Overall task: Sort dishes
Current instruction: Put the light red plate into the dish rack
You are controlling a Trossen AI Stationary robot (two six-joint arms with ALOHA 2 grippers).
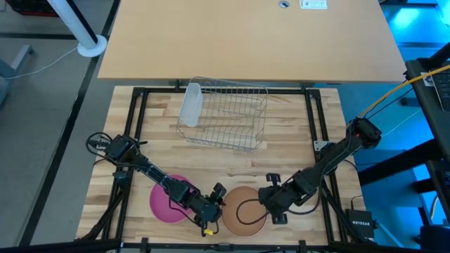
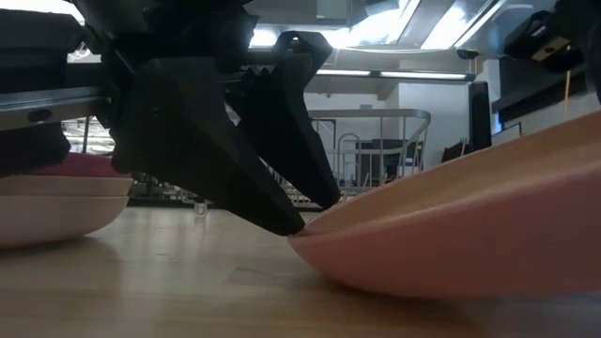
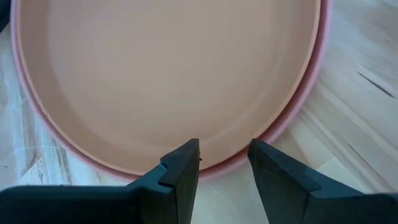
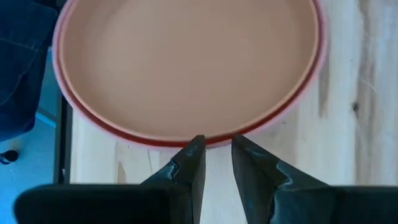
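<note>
Left pincer [image 1: 215, 199], fingers apart, sits at the tan plate's [image 1: 242, 209] left rim near the bench's [image 1: 295, 140] front edge, right pincer [image 1: 269, 200] also parted at the opposite rim, magenta plate [image 1: 163, 202] just left, rack [image 1: 225, 112] well behind.

Two stacks of plates show: one magenta plate [image 1: 163, 200] on peach plates near the front edge and one tan plate [image 1: 242, 209] stacked on one peach plate [image 3: 297, 111]; further back stand one wire rack [image 1: 228, 112] and one white utensil holder; two arms work.
</note>
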